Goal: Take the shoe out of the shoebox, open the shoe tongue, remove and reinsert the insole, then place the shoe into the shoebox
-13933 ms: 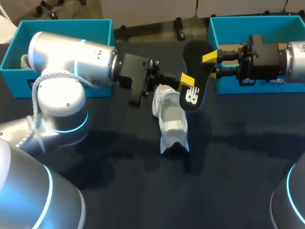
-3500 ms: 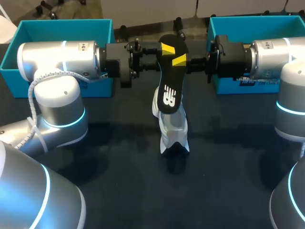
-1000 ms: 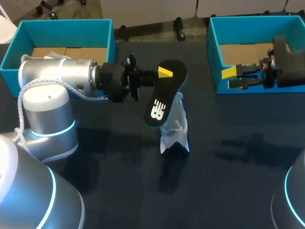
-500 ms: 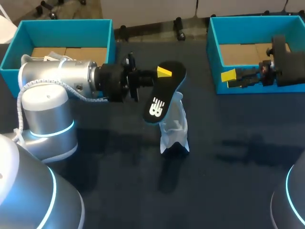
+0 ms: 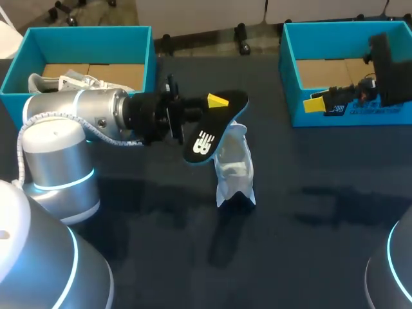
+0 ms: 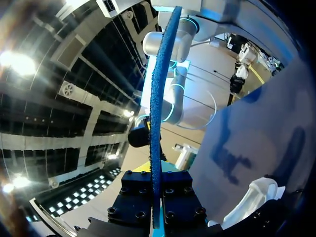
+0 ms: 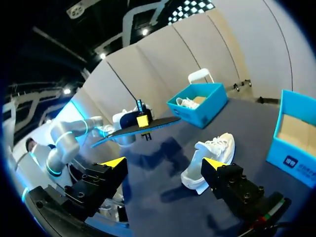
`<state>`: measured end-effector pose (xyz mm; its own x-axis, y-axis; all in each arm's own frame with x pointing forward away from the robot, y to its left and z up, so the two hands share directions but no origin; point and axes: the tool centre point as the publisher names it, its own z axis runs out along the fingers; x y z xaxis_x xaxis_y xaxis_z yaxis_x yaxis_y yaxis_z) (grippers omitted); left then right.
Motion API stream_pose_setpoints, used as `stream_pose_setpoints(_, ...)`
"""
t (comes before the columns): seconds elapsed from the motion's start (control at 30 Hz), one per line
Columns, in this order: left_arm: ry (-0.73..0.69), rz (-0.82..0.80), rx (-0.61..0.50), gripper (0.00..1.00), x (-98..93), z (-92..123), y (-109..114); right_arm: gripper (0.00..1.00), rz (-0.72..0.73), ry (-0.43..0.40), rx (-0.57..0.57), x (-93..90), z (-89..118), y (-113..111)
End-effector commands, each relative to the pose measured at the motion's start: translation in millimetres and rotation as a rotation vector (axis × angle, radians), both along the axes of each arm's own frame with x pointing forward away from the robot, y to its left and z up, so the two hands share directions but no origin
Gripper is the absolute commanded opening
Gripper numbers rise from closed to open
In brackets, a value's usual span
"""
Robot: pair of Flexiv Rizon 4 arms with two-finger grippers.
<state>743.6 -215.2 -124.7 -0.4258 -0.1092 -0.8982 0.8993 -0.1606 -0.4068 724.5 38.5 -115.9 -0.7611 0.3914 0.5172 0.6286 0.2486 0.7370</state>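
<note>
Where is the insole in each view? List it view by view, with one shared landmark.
Head view: insole mid-table in the left gripper, tilted above the white shoe.
Left wrist view: insole edge-on, a blue strip clamped between this gripper's fingers.
Right wrist view: insole a dark sliver ahead of the open right gripper, beside the shoe.
Landmark: the white shoe, in all three views.

We see a dark bench (image 5: 309, 244) filling the frame. A white shoe (image 5: 235, 170) stands on it at the middle. A blue shoebox (image 5: 90, 45) sits on it at the upper left and a second shoebox (image 5: 288, 77) at the upper right, both well apart from the shoe.
</note>
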Motion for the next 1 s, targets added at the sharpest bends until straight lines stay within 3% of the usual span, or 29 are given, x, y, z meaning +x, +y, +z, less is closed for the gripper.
stream_pose_setpoints(0.03,0.012,0.006,0.0,0.0,-3.0,0.1,1.3,1.0,0.009,-0.03,-0.001,-4.3,0.7,-1.1)
stream_pose_setpoints(0.13,0.028,0.005,-0.002,0.0,-4.1,-0.1,2.0,1.0,0.019,-0.027,-0.081,-3.6,0.1,1.6)
stream_pose_setpoints(0.33,0.042,-0.001,0.018,0.0,-7.9,-3.7,1.1,1.0,0.019,-0.027,-0.081,-3.6,0.1,1.6)
stream_pose_setpoints(0.57,0.08,0.012,0.029,0.0,-1.3,-4.2,14.0,1.0,0.019,-0.027,-0.081,-3.6,0.1,1.6)
stream_pose_setpoints(0.8,0.106,-0.003,0.032,0.0,-7.8,-4.4,24.4,1.0,0.019,-0.027,-0.081,-3.6,0.1,1.6)
stream_pose_setpoints(0.83,0.109,-0.006,0.036,0.0,-9.1,-5.7,26.0,1.0,0.037,-0.114,-0.133,-1.6,-6.2,1.1)
stream_pose_setpoints(0.87,0.109,-0.006,0.038,0.0,-9.3,-6.1,26.5,1.0,0.026,-0.132,-0.134,-1.3,-7.5,0.7)
stream_pose_setpoints(0.9,0.113,-0.008,0.042,0.0,-10.3,-7.6,28.4,1.0,0.028,-0.223,-0.114,0.1,-12.8,-1.9)
stream_pose_setpoints(1.0,0.118,-0.009,0.046,0.0,-11.7,-9.1,31.0,1.0,0.046,-0.37,-0.085,1.9,-17.5,-5.5)
